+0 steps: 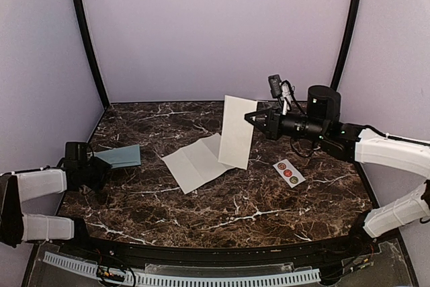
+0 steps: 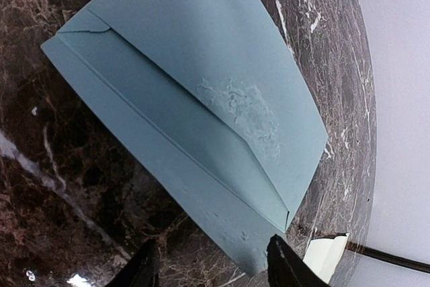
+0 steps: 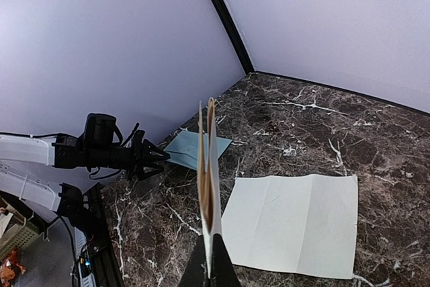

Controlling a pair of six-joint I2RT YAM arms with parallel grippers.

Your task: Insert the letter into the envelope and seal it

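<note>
A dark brown, white-veined marble desk (image 1: 269, 199) carries a flat pale teal paper envelope (image 1: 121, 156) at its left, an unfolded creased white paper sheet (image 1: 195, 164) mid-surface, and a small white strip of round stickers (image 1: 289, 173) at right.

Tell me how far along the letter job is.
Nothing is finished. In hand: the right gripper holds a folded sheet upright; the left gripper stands open at a corner of the envelope, flap open. To do: insert the sheet, then seal; the stickers lie untouched.
</note>
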